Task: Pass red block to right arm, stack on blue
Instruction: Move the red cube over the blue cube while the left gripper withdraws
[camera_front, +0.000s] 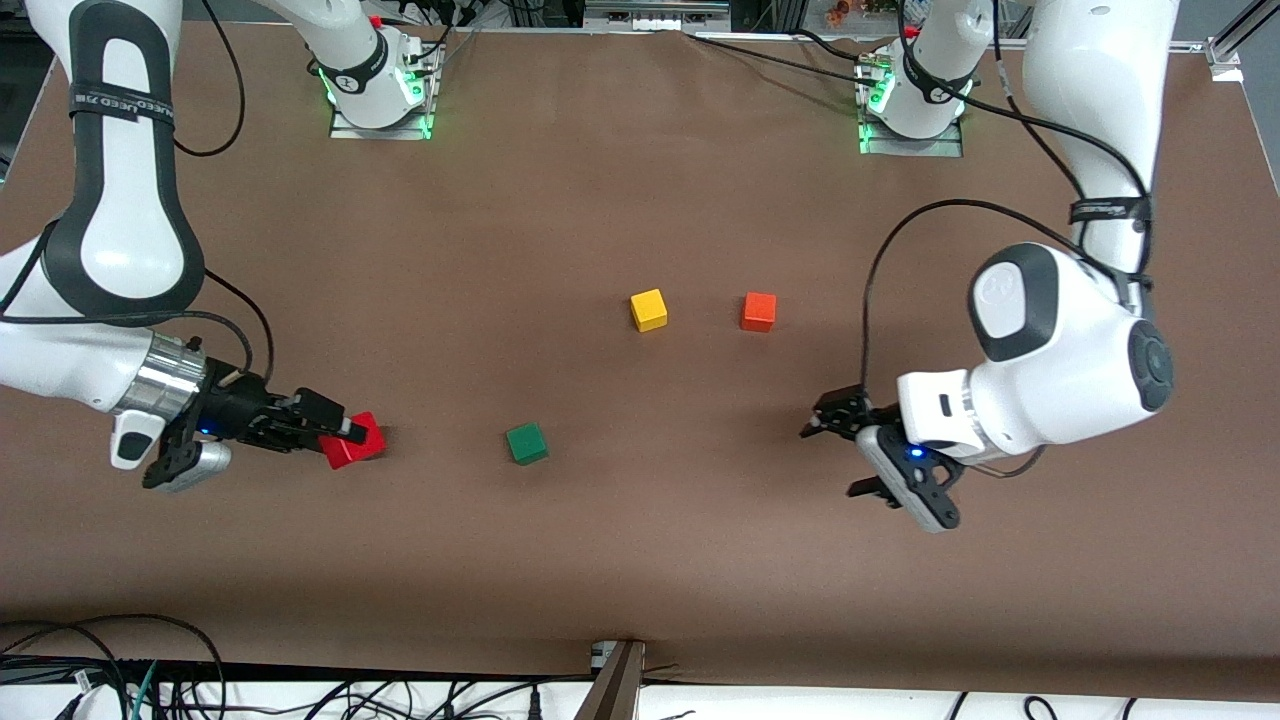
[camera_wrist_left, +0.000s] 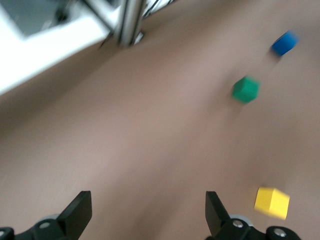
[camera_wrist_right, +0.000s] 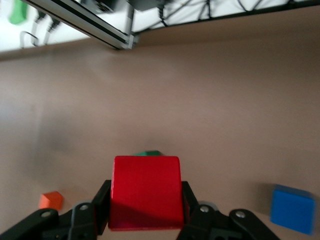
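Handoff looks done: the red block (camera_front: 353, 440) is in the right gripper (camera_front: 335, 432), not the left. Stacking is what's left.

Right gripper: jaws clamped on the red block, one finger on each side face, clear in the right wrist view (camera_wrist_right: 145, 192). The block sits high over the table (camera_front: 600, 560) at the right arm's end, well clear of the surface.

Blue block: not visible in the front view, probably hidden by the right arm or gripper. It does show in the right wrist view (camera_wrist_right: 293, 208), on the table near the held block but clearly apart from it, and far off in the left wrist view (camera_wrist_left: 284, 43). So the red block isn't over it yet; my read is that the next move needs a short shift over the blue block, then a squared-up placement.

Left gripper (camera_front: 835, 420): jaws wide open and empty, nothing between the fingers (camera_wrist_left: 216, 212). It hangs over bare table at the left arm's end; that arm is moving.

Others on the table, none involved: green cube (camera_front: 526, 443) between the two grippers, yellow cube (camera_front: 649, 310) and orange-red cube (camera_front: 758, 312) farther from the front camera, side by side.

Risk, as I judge it: the green cube lies close ahead of the held block in the right wrist view (camera_wrist_right: 146, 153).
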